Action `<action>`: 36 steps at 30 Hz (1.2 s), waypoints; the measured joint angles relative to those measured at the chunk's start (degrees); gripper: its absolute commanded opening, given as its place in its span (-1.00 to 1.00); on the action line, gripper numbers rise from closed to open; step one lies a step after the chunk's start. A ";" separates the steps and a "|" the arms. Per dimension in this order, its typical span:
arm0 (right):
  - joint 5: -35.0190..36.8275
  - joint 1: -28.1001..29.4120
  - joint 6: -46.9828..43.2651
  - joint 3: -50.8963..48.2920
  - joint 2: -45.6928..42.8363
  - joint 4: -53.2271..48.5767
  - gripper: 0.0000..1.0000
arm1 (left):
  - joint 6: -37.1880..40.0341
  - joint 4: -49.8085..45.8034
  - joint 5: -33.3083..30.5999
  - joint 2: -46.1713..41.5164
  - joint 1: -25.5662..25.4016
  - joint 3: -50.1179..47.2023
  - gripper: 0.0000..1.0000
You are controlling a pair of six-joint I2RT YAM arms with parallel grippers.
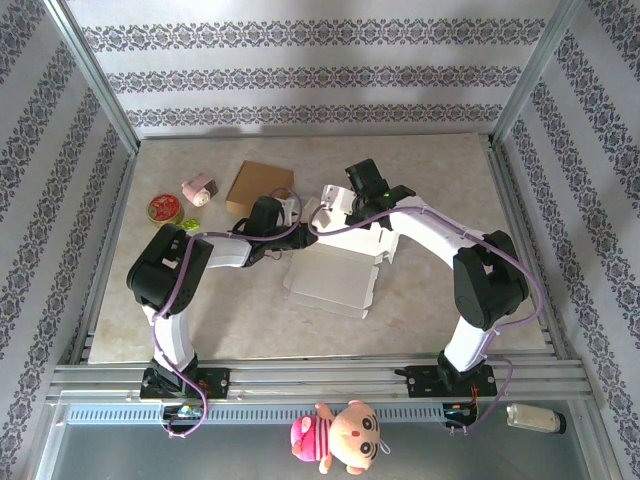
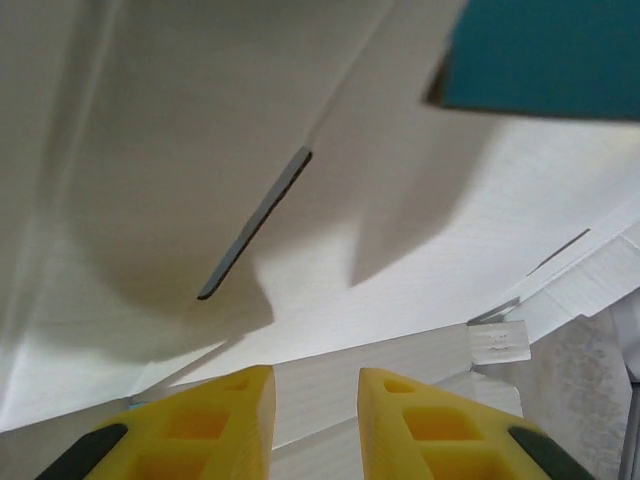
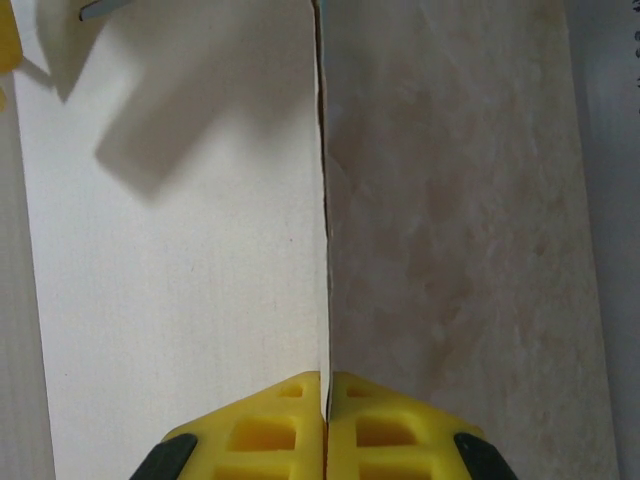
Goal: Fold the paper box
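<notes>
Your right gripper is pinched shut on an edge of the white cardboard box, the edge running straight up-frame. Your left gripper is part-open and empty, with the box wall ahead.

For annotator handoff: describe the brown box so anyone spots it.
On the tan table, look back left, beyond the white paper box. The brown box lies flat there; unlike the pink roll and round tin to its left, it is square and plain.

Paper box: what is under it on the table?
Beige table shows around the white paper box, and beside the panel edge that the right gripper pinches. Whatever lies beneath its flat panels is covered and cannot be seen.
</notes>
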 measured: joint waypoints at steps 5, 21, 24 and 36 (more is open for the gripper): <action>0.00 0.09 0.22 -0.04 0.00 0.26 -0.88 | -1.38 2.36 0.68 1.36 -0.50 -1.60 -0.40; 1.66 1.49 -0.50 -2.08 -0.04 3.82 -0.85 | 17.46 -22.60 -12.07 -20.46 7.65 4.33 -0.01; 2.19 2.01 -1.31 -2.23 -0.04 4.24 -0.85 | 21.24 -26.88 -8.70 -15.23 9.27 7.67 0.02; 3.48 3.61 -2.82 -5.51 -3.28 6.84 -0.82 | 26.56 -31.58 1.46 -2.78 9.77 14.56 -0.19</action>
